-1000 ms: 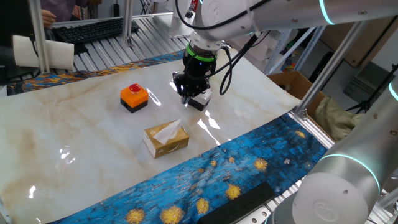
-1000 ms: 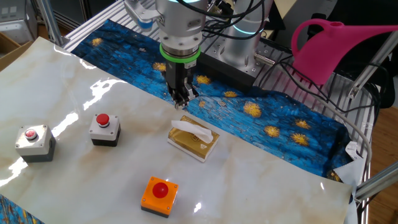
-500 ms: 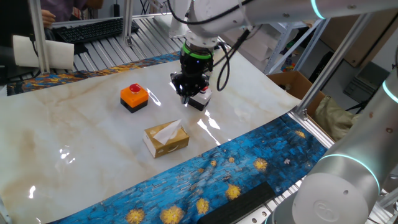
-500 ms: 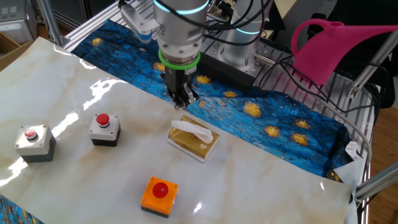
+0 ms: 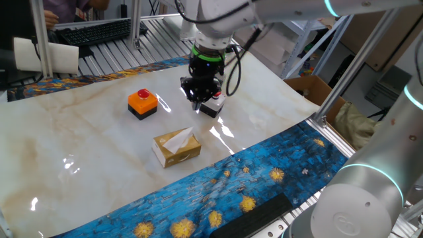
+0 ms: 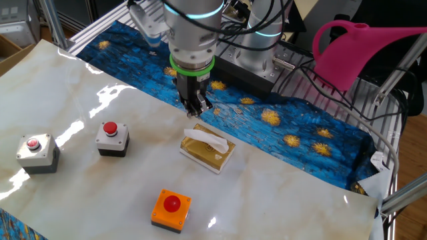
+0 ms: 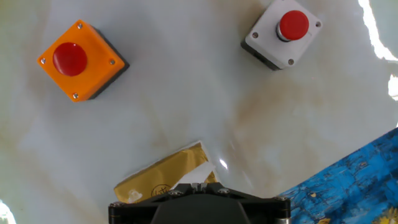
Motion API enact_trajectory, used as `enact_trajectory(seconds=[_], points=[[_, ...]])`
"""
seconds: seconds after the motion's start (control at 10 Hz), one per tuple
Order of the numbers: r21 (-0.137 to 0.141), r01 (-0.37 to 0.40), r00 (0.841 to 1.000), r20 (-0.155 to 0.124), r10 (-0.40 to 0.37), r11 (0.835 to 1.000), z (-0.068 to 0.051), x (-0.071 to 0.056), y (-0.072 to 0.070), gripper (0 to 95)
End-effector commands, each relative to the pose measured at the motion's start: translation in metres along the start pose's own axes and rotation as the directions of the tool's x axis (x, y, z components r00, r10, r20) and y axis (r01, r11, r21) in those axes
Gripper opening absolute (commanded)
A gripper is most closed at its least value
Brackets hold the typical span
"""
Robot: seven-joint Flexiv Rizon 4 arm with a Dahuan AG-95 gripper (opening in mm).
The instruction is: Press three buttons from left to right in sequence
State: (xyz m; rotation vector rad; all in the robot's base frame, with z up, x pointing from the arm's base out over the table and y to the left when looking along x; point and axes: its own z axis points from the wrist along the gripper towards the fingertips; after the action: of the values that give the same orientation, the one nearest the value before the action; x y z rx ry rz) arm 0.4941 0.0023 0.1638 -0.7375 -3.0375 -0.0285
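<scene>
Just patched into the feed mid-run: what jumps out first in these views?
The silver arm dominates, its black gripper pointing down with jaws shut, hanging above the tan tissue box in the middle of the marbled white table. Around it sit three red-capped push-buttons: the orange-topped one near the table's front edge in the other fixed view, and two grey-white ones off to the left there. A bright pink watering can stands out behind the table.

You see a counter (image 6: 280, 193) with a glossy, marble-looking surface that reflects the lamps. The orange button (image 7: 81, 60) looks like smooth plastic with a shiny red cap. The grey-white button (image 7: 283, 34) has a matt plastic top. The tissue box (image 6: 208, 152) looks like tan cardboard, with soft white paper coming out.
</scene>
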Motion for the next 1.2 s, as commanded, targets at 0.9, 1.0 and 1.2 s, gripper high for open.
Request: enact_trajectory(seconds=[0.9,1.0,1.2], points=[[-0.037,-0.047,0.998,0.034,0.048,0.998,0.0033,-0.0009,0.0015,38.0],[-0.045,-0.059,0.997,0.042,0.061,0.997,0.0042,-0.0015,0.002,38.0],[-0.062,-0.071,0.995,0.067,0.075,0.996,0.0073,-0.0049,0.0028,38.0]])
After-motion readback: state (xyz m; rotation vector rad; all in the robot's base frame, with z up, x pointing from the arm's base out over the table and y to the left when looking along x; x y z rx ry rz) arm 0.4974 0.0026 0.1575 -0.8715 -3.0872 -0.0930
